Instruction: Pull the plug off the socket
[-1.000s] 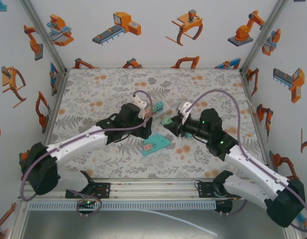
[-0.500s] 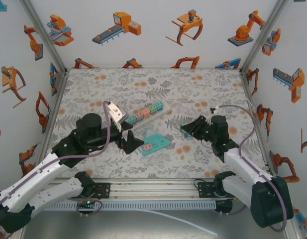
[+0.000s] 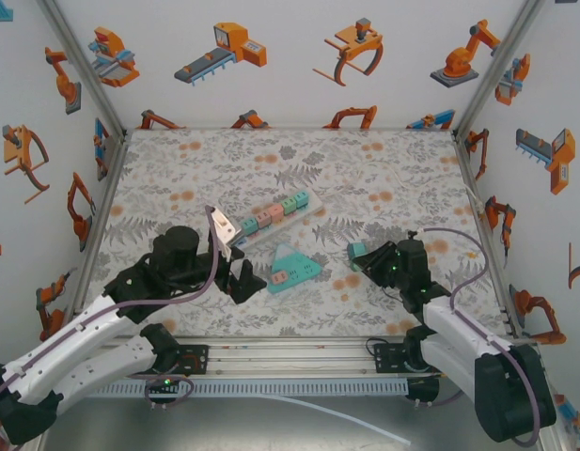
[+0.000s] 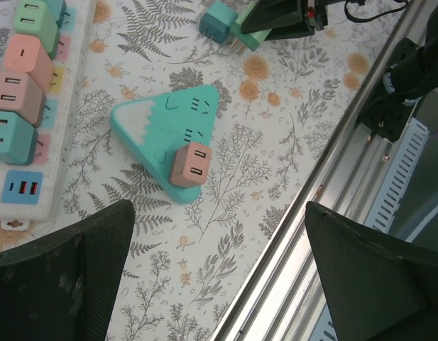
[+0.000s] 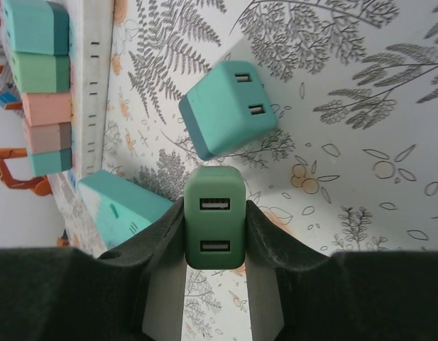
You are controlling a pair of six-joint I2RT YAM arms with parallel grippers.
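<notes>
Near right side of floral table (image 3: 177, 178), right tool (image 5: 215, 217) pinches green plug (image 5: 214, 234) by its sides, two USB ports facing wrist camera. Green plug is off white power strip (image 5: 91, 71) and well apart from it. Loose teal plug (image 5: 229, 117) lies on table just beside held one. Power strip sits at table centre, row of plugs (image 4: 20, 64) in teal, green and pink seated in it. Left tool (image 4: 219, 273) spread wide, empty, above teal triangular socket (image 4: 158, 124) with pink plug (image 4: 190, 165) seated in it.
</notes>
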